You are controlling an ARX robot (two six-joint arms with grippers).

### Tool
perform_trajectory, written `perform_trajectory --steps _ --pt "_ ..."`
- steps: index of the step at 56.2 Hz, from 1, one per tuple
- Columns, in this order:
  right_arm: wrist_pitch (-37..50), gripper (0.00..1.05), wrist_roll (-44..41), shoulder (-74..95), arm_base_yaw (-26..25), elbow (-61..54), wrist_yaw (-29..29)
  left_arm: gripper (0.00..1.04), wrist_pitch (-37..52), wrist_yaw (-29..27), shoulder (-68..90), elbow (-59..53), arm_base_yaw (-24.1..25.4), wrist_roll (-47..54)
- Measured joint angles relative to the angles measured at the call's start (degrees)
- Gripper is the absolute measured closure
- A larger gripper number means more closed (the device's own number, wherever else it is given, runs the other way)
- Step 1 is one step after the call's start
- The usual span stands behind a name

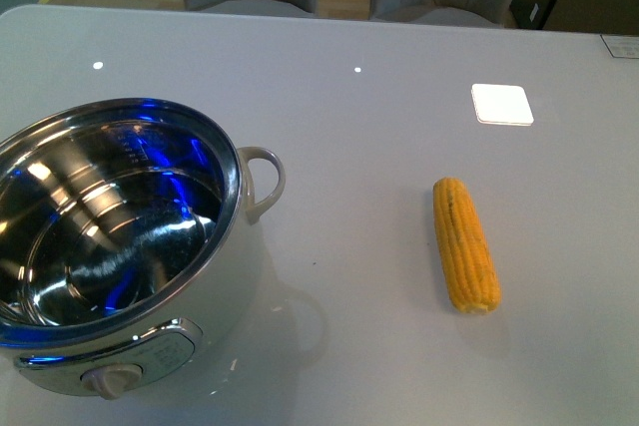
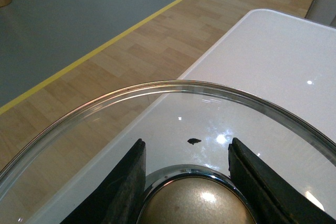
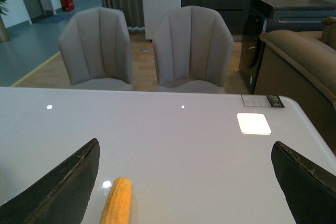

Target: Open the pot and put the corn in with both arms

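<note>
Two black, wedge-shaped fingers (image 2: 123,187) of your left tool (image 2: 186,148) were pressed against opposite sides of the rounded, brass-coloured knob (image 2: 197,203), pinching it. A chrome ring circled that knob on the glass lid (image 2: 173,108), which was clear and domed with a smooth curved rim. Through the glass, beyond the tool, you could see the edge of the white tabletop (image 2: 273,51) and the wood-plank floor (image 2: 131,61).

Your right tool (image 3: 185,144) was spread wide, its two dark fingers far apart and gripping nothing. The corn (image 3: 117,203) lay on the glossy tabletop below that tool, between the fingers but nearer one of them. It was a yellow-orange ear, ridged with kernels and tapered at one end.

From the front, neither tool showed. The pot (image 1: 240,276) stood uncovered, well apart from the corn, which lay outside it. It was round and white-walled, with a loop handle (image 1: 277,179) and a pale dial (image 1: 110,379). Its mirror-bright steel inside was streaked with blue reflections.
</note>
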Motion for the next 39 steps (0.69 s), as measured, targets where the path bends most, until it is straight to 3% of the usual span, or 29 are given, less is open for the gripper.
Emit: perform_trajectory --steps 39 --pt "0.0 0.09 -0.02 0.0 0.0 0.0 -0.02 0.64 8.07 4.24 16.04 7.63 -2.03 1.6"
